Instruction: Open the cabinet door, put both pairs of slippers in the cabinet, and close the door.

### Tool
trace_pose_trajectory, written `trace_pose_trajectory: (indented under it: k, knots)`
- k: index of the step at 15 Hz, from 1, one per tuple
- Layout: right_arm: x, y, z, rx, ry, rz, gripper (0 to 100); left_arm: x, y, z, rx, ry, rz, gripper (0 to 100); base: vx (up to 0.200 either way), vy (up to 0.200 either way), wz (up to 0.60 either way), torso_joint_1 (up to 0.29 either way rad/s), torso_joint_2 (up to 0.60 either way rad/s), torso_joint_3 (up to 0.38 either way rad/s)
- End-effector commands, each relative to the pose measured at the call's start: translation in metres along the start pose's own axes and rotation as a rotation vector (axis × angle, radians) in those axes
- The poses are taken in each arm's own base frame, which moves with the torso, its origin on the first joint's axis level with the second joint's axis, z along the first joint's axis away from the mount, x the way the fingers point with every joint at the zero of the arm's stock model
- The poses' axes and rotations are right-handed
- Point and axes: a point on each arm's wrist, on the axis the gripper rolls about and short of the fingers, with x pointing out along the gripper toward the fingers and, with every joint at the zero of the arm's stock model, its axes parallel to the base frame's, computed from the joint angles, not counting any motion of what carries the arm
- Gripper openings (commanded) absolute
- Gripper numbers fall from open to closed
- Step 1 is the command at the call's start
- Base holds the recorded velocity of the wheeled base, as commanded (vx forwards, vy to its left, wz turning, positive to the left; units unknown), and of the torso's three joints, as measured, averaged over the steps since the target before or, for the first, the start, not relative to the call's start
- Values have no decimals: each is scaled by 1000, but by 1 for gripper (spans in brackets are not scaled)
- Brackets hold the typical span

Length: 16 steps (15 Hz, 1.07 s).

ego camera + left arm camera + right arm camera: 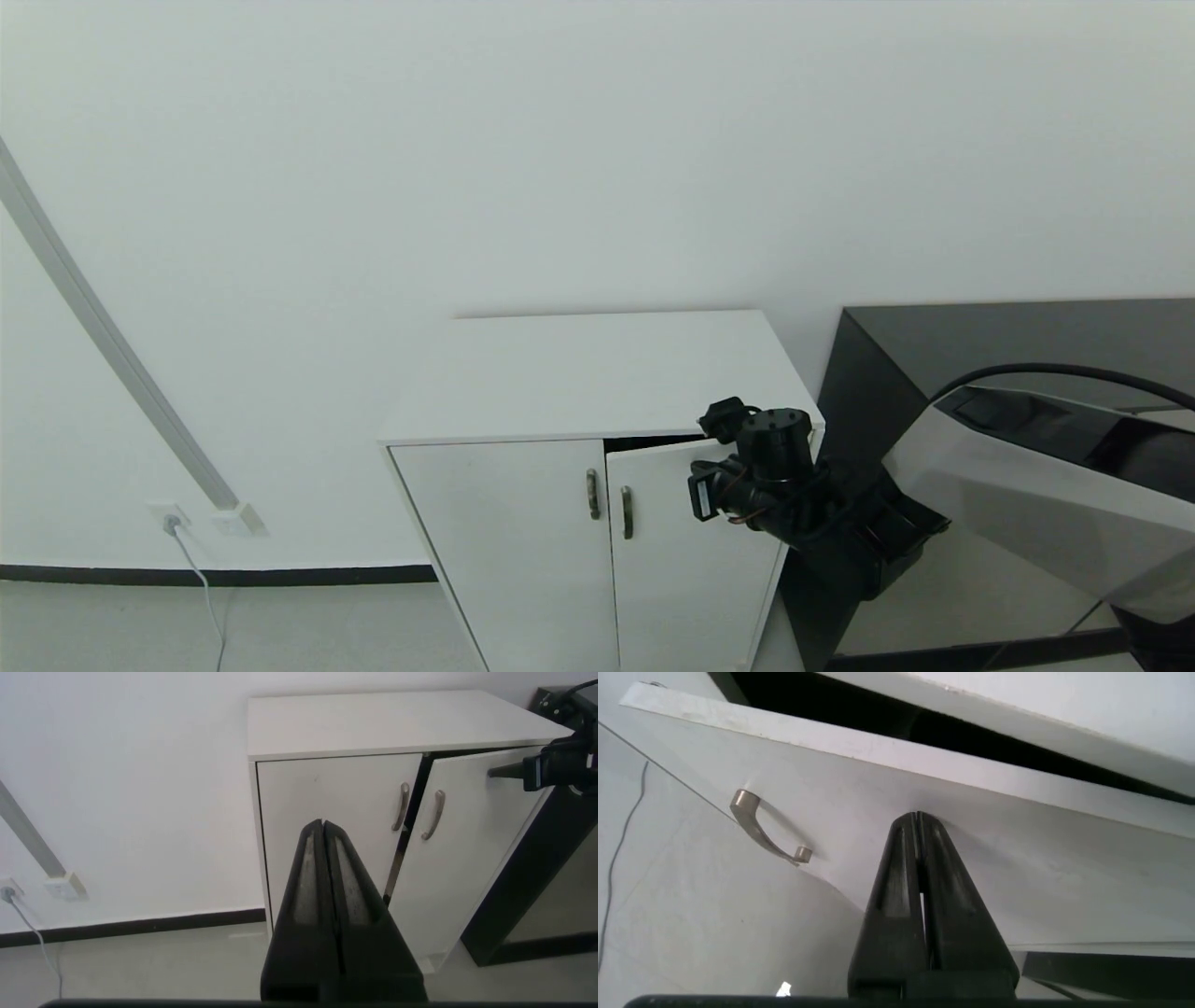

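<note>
A plain white wall (560,140) took up most of the head view, meeting a pale grey floor (308,625) along a thin black skirting strip (215,574). Against the wall stood the white cabinet (597,373), with two doors under a flat top. Just beside it on the robot's right was a taller, glossy black unit (1027,336).

The left door (504,541) sat flush with the frame. The right door (691,588) was slightly ajar, its handle edge swung outward, and a dark gap showed along its top under the cabinet's top panel.

A grey cable duct (103,336) ran diagonally down the wall, well to the left of the cabinet, and ended at a small white box (238,520) near the floor.

The right end effector (919,819) was up at the top part of the ajar door, on the hinge side of its handle. Its fingers were pressed together with nothing between them. The tips pointed at the door's outer face, but I could not tell whether they touched it. The left end effector (322,826) was in front of the cabinet, clear of it and higher than the handles, and its fingers were likewise closed together and empty.

Each door carried a curved metal handle near the centre seam, the left handle (592,494) a little higher than the right handle (626,512). Next to the white box, a wall socket (168,515) held a plug, and its thin cable (201,579) trailed down to the floor.
</note>
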Motion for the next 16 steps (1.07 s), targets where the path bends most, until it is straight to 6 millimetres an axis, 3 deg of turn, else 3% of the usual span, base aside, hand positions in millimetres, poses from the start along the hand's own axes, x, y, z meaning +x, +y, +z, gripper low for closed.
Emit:
trace_pose_trajectory:
  k: [1, 16]
  knots:
    - [1, 0, 1, 0, -2, -1, 0, 0, 0, 0, 0, -1, 0, 0, 0, 0, 0, 0, 0, 0]
    - [8, -2, 1, 2, -1, -7, 0, 0, 0, 0, 0, -1, 0, 0, 0, 0, 0, 0, 0, 0]
